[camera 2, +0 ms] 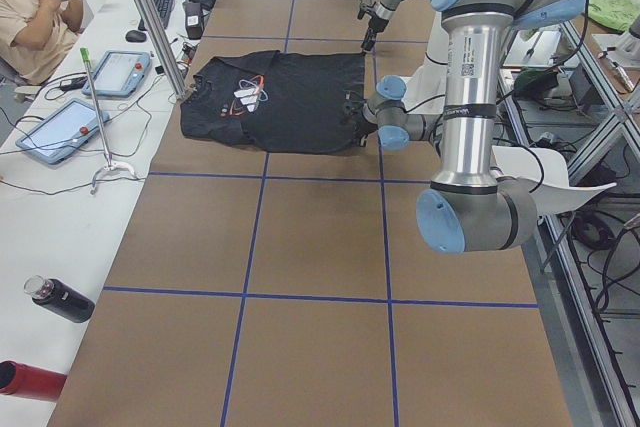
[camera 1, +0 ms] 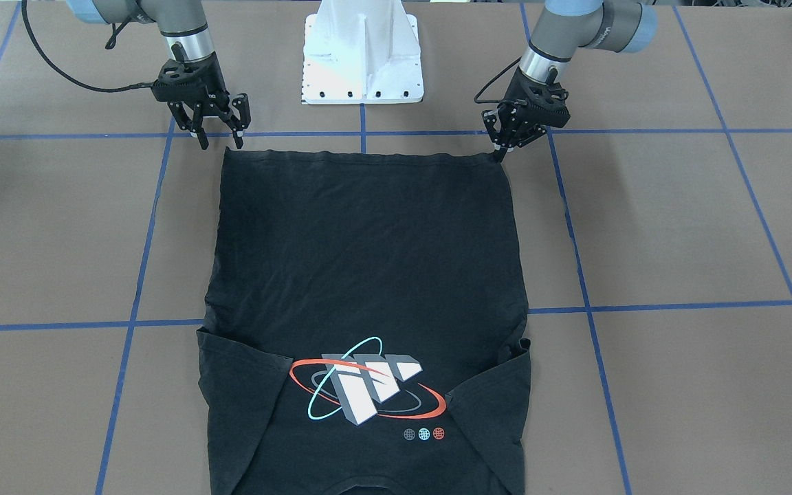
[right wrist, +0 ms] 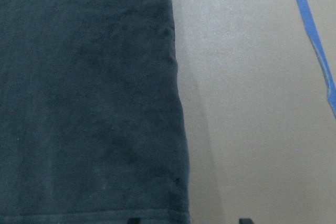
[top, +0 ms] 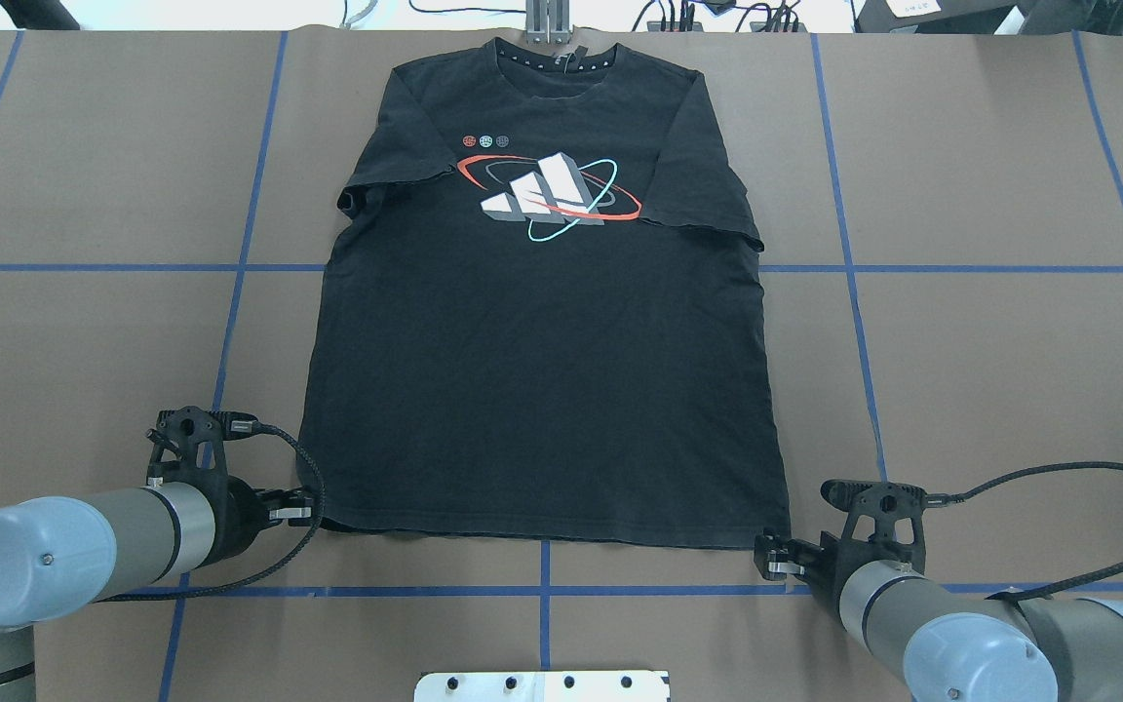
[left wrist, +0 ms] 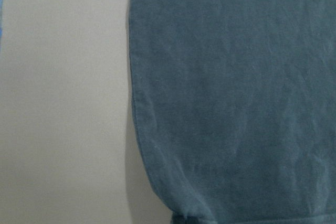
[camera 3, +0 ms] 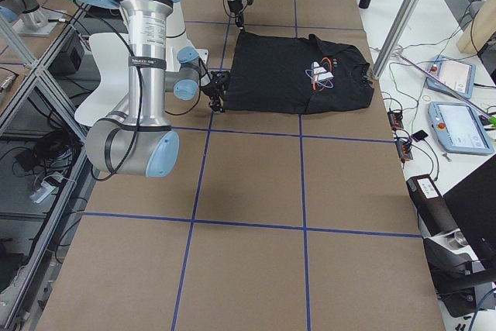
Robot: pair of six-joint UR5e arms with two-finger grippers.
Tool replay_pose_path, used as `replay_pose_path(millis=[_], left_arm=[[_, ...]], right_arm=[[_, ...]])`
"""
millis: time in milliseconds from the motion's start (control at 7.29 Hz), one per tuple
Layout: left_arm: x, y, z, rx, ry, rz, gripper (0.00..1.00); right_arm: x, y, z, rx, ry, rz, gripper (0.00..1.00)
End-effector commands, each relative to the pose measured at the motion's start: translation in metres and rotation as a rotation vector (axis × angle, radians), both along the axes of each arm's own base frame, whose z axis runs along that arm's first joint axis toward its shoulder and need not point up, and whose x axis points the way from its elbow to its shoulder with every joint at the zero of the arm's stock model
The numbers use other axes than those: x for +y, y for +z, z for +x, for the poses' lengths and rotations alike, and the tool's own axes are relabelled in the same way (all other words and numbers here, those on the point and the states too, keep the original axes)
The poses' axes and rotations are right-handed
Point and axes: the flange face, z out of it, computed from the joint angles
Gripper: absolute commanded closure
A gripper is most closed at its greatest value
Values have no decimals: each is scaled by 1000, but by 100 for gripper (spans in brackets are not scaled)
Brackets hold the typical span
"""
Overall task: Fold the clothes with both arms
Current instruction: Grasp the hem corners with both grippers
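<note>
The black T-shirt (top: pixel 542 390) lies flat and logo-up on the brown table, collar at the far edge and hem toward the robot's base. My left gripper (camera 1: pixel 501 150) sits at one hem corner, its fingers together on the cloth; in the left wrist view the T-shirt (left wrist: pixel 236 87) fills the right side. My right gripper (camera 1: pixel 221 141) is open at the other hem corner. In the right wrist view the T-shirt's (right wrist: pixel 89 93) side edge runs between the two fingertips (right wrist: pixel 134 220). Both sleeves lie flat.
The white pedestal base (camera 1: pixel 363 55) stands between the arms, just behind the hem. Blue tape lines (top: pixel 854 268) divide the table into squares. A person (camera 2: pixel 35 17) sits at a side desk with tablets, and bottles (camera 2: pixel 60 299) stand there.
</note>
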Motion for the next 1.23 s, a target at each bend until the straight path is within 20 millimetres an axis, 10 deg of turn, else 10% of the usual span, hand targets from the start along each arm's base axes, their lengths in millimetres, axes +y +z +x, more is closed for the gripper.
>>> replay_pose_path(millis=[0,1097], left_arm=[[0,0,0,0,0,0,100],[0,-2,0,3,0,1,100]], right_arm=[[5,4,-5,7,-10,2,41],[8,0,-6,0,-18,2,100]])
